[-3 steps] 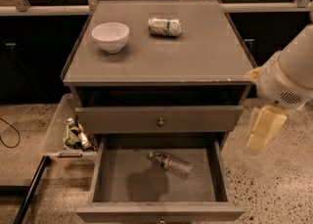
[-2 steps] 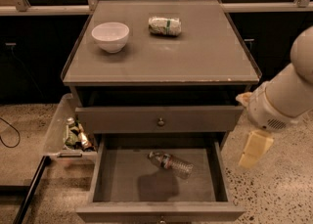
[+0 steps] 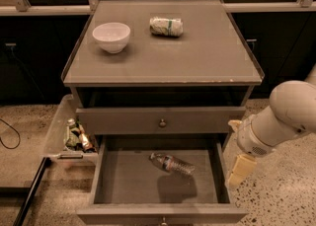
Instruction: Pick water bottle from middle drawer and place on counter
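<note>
While the water bottle (image 3: pixel 172 163) lies in the open middle drawer (image 3: pixel 123 183), the end effector (image 3: pixel 240 169) hangs right of it. Its fingers are fully open, seemingly holding nothing.

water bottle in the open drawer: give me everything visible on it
The water bottle is small, clear ribbed plastic with a label band around its middle. It lies on its side, skewed diagonally, on the bare floor of the open middle drawer, right of centre and nearer the back wall. Its narrow end points up-left. Only the drawer floor touches it; a shadow falls in front of it. The gripper hangs outside the drawer's right wall, apart from the bottle.
</note>
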Robot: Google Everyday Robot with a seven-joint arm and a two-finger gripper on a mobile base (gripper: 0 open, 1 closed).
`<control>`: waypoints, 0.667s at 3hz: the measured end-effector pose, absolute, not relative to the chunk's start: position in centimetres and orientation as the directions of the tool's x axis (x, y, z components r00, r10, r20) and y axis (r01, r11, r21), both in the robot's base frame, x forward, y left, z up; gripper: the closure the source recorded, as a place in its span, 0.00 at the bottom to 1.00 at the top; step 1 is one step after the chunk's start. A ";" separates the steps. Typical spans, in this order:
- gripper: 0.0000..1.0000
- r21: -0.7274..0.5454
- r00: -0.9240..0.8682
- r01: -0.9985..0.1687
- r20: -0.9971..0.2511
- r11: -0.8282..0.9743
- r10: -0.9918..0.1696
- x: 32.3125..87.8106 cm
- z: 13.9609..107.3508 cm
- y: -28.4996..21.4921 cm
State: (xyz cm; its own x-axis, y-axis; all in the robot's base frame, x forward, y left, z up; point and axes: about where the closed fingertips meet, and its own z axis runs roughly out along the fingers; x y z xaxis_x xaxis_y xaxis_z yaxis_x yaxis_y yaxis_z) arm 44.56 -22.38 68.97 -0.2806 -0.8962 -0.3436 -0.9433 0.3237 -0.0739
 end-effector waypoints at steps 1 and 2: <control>0.00 -0.074 -0.280 -0.943 -0.344 0.323 -0.896 44.5 68.9 -22.4; 0.00 -0.057 -0.281 -0.942 -0.411 0.332 -0.867 44.6 65.8 -21.1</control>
State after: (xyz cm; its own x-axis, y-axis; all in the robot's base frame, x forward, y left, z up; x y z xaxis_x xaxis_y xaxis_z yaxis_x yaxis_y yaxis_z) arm 44.60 -21.14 65.82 -0.2808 -0.8675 -0.4106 -0.9415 0.3320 -0.0574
